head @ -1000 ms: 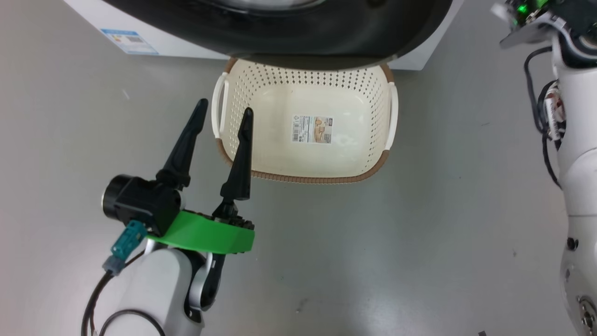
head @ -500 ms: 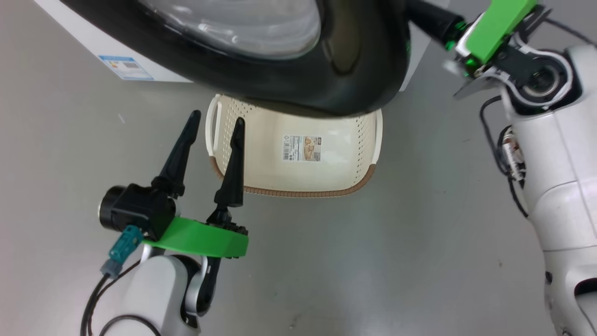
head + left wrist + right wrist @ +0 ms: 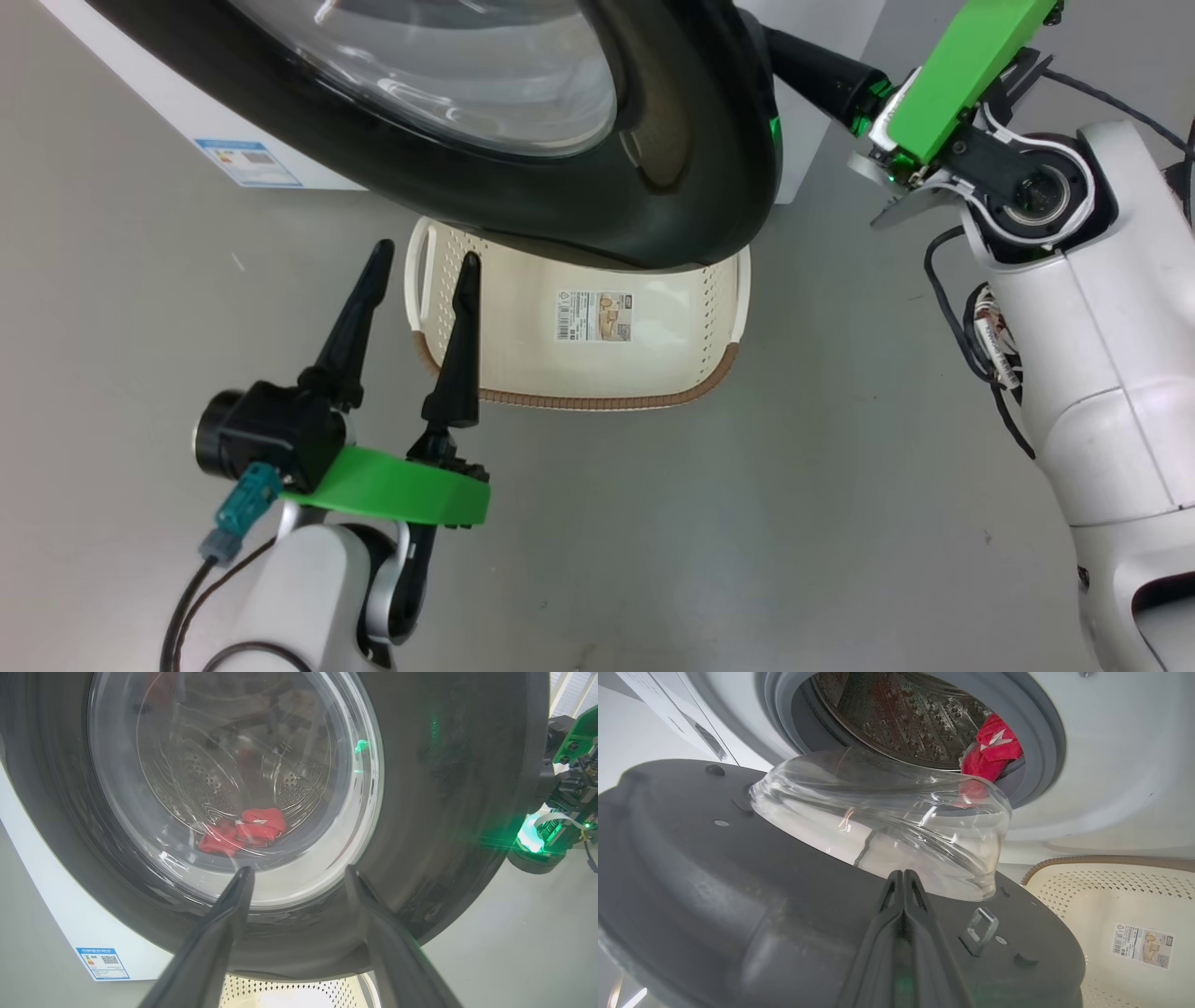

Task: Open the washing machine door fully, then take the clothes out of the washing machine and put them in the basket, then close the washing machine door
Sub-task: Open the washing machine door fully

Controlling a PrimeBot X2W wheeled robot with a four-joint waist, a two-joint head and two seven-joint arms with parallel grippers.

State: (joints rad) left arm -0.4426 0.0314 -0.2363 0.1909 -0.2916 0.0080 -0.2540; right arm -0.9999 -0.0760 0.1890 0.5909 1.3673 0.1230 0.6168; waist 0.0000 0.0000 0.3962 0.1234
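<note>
washing machine door (image 3: 695, 140), stiff and slick-looking, stands ajar; best pushed at its inner rim, where right gripper (image 3: 902, 875) lies, fingers together; left gripper (image 3: 422, 257) spread.

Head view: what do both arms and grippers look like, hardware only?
Both match. The left gripper has two long tapered black fingers on a green bracket, a black cylindrical housing, a teal connector with black cable, and a white forearm. The right gripper adds looped black cables beside its white arm.

The washing machine door (image 3: 691, 140) has swung wider (farther over the basket (image 3: 579, 401)).
</note>
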